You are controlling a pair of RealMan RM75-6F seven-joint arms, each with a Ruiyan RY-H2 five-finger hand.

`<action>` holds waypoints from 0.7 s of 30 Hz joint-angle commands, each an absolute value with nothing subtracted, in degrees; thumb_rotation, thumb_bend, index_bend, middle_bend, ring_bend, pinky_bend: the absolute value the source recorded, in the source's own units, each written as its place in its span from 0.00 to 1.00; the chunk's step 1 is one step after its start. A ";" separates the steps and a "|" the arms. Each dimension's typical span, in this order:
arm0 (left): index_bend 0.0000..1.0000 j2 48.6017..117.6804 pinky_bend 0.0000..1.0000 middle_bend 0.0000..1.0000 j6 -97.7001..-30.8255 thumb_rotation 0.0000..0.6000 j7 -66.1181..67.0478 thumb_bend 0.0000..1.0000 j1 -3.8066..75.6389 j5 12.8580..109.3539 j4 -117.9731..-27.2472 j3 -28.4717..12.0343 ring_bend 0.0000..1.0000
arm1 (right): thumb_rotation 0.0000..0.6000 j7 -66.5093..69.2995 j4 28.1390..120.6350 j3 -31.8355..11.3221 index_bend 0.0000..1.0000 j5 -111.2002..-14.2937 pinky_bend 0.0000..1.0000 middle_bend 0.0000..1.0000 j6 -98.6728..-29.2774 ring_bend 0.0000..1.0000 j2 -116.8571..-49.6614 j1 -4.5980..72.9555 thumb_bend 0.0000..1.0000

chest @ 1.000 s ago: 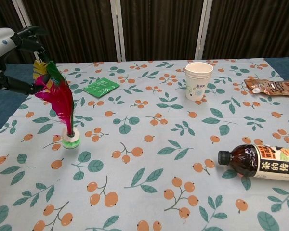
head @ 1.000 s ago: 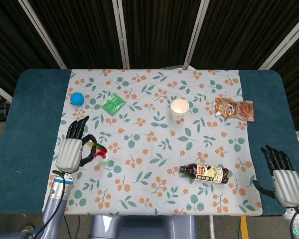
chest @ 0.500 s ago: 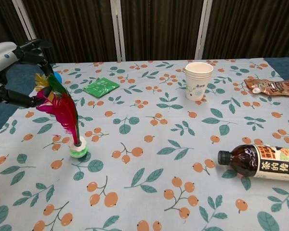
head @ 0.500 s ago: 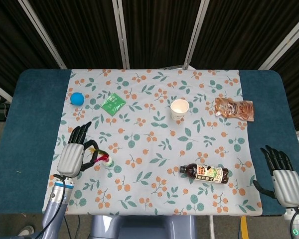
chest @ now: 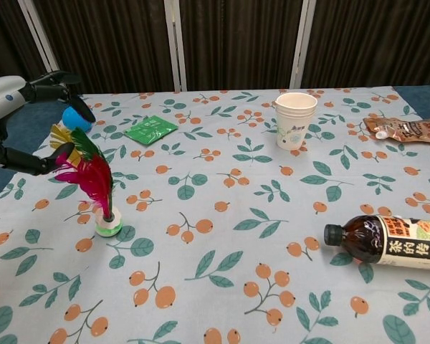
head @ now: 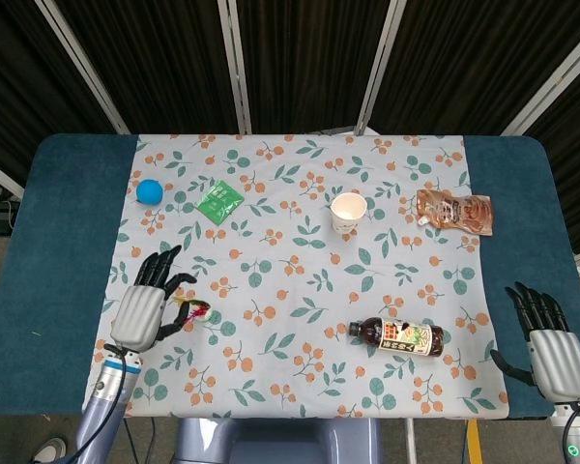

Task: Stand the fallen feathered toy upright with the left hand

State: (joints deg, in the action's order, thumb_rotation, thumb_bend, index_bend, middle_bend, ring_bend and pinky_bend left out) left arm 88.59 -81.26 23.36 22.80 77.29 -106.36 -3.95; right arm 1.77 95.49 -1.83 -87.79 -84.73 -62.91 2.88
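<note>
The feathered toy (chest: 93, 179) stands on its green-and-white base (chest: 108, 226) on the left of the cloth. Its red, green and yellow feathers point up and lean slightly left. From the head view the toy (head: 198, 311) is a small red tuft. My left hand (head: 140, 309) sits just left of it with fingers spread. In the chest view the left hand (chest: 7, 93) brackets the feather tips, fingers above and thumb (chest: 25, 160) below, gripping nothing. My right hand (head: 553, 356) lies open at the table's front right edge, far from the toy.
A blue ball (chest: 73, 117) and a green packet (chest: 151, 130) lie behind the toy. A paper cup (chest: 295, 118) stands mid-table. A brown pouch (chest: 408, 130) lies at the far right. A dark bottle (chest: 387, 242) lies on its side front right.
The toy came down onto its base and straightened. My left hand's fingers spread off the feathers and the hand drew back toward the table's front. The right hand stayed still.
</note>
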 commanded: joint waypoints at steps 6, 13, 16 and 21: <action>0.14 85.07 0.00 0.00 -82.42 1.00 23.36 0.38 21.83 80.37 -110.12 -3.33 0.00 | 1.00 1.76 95.45 -1.86 0.03 -87.76 0.00 0.00 -84.78 0.00 -62.89 2.86 0.16; 0.14 77.80 0.00 0.00 -85.21 1.00 25.13 0.38 19.58 84.50 -115.02 -1.83 0.00 | 1.00 1.88 95.39 -1.83 0.03 -87.83 0.00 0.00 -84.76 0.00 -62.88 2.88 0.16; 0.14 74.80 0.00 0.00 -87.65 1.00 24.19 0.38 17.69 86.97 -115.09 -0.67 0.00 | 1.00 1.85 95.43 -1.82 0.03 -87.81 0.00 0.00 -84.75 0.00 -62.88 2.87 0.16; 0.14 69.94 0.00 0.00 -91.09 1.00 21.82 0.37 14.01 89.55 -112.31 2.00 0.00 | 1.00 1.65 95.47 -1.75 0.03 -88.03 0.00 0.00 -84.75 0.00 -62.94 2.91 0.16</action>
